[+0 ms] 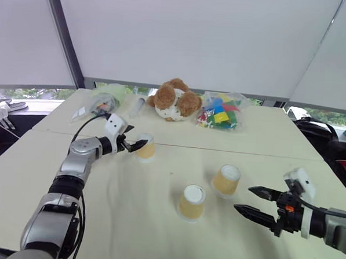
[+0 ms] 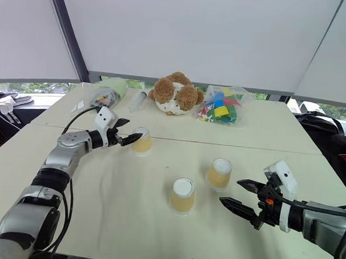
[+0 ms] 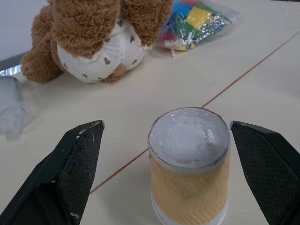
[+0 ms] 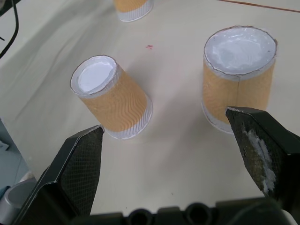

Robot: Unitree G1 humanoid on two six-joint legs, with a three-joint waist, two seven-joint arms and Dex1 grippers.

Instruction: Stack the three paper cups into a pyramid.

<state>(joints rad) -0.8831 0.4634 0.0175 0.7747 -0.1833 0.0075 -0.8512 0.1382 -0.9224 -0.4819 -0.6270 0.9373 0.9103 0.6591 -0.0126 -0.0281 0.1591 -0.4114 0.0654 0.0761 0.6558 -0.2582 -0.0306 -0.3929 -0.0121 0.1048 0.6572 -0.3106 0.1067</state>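
Right gripper (image 1: 255, 201) hangs spread near two upturned cups (image 1: 192, 202) (image 1: 226, 180) mid-desk (image 1: 127, 220), while the left gripper (image 1: 133, 143), fingers spread, brackets the far-left cup (image 1: 146, 147) — best centred and squeezed gently so it won't crumple.

No words or numbers to read

None of the things here has letters, numbers or a brand name that can be read. The three paper cups (image 4: 239, 79) have plain wavy sides and blank white bases. The teddy bear (image 3: 101, 40) at the upper left of the left wrist view wears white cloth with little brown hearts, which are shapes and not writing. The bag of coloured blocks (image 1: 221, 112) in the upper middle of the left eye view has no label I can read.
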